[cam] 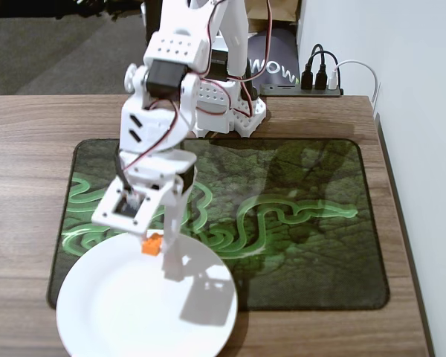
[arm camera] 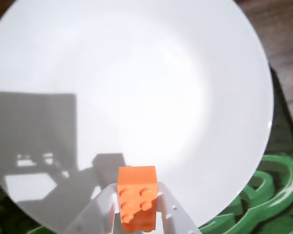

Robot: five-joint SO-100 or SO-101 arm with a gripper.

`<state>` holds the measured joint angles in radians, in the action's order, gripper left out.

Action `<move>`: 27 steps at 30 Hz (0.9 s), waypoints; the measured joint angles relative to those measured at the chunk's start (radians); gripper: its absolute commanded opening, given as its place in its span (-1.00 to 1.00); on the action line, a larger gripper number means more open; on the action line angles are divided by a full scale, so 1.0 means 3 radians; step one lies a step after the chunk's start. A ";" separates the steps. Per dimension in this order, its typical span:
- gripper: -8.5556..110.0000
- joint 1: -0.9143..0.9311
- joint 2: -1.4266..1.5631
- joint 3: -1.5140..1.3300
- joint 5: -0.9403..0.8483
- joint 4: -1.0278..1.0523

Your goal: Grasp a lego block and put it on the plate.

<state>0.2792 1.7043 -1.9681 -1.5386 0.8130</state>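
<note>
The orange lego block sits pinched in the white tool, held above the far edge of the white plate.

Fixed view: set high at the table's front, looking down and toward the arm's base at the far edge, far enough back to take in the whole green-patterned mat and most of the plate. Wrist view: riding on the arm, close above the plate, aimed steeply down past the gripper at the bottom edge. Shared by both: plate, mat corner, gripper with lego block.
</note>
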 measured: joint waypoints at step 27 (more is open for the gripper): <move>-0.50 -0.0020 -0.0107 0.0041 0.0281 0.0010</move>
<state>0.2730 1.6720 -1.9558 -1.4542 0.8161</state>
